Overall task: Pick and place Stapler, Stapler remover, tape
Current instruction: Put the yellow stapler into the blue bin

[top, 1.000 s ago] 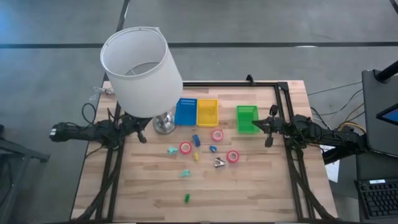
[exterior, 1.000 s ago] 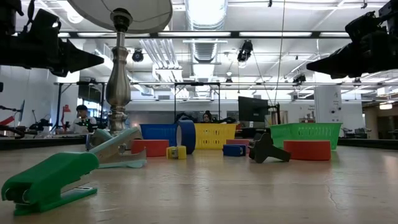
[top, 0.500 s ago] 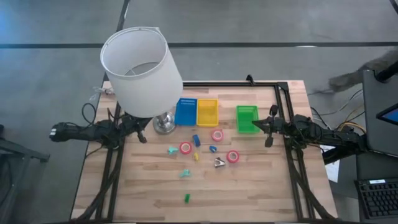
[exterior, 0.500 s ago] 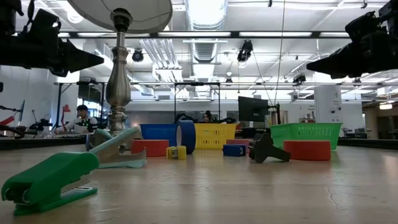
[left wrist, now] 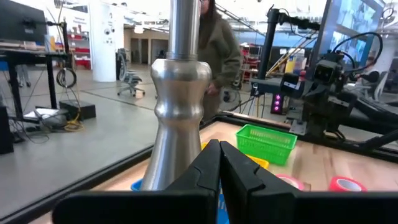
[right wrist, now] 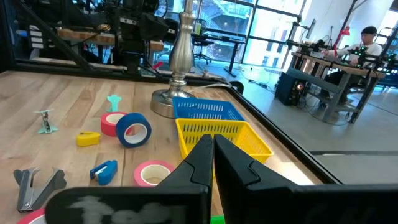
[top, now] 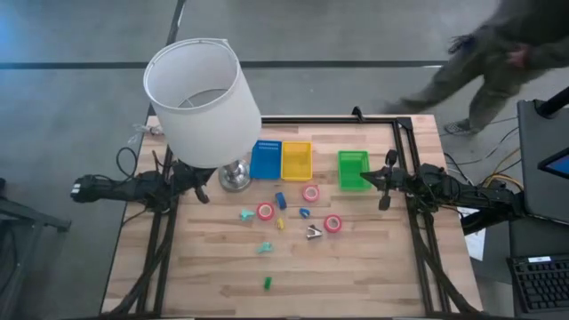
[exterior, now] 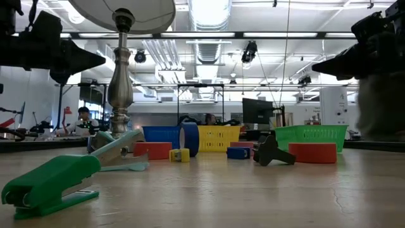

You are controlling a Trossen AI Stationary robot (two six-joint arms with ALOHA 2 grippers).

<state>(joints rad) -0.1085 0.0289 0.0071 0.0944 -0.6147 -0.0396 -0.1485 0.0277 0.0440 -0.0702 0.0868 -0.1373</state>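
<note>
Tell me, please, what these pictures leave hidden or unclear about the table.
- High view: the lamp shade covers the table's far left corner.
- High view: a person beyond the table is motion-blurred.
- Right wrist view: the stapler remover is partly behind the right gripper.

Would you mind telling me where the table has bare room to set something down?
The near table edge is bare except the green stapler. The far right corner behind the green basket is free. The middle is crowded: tape rolls, staple remover, small staplers.
</note>
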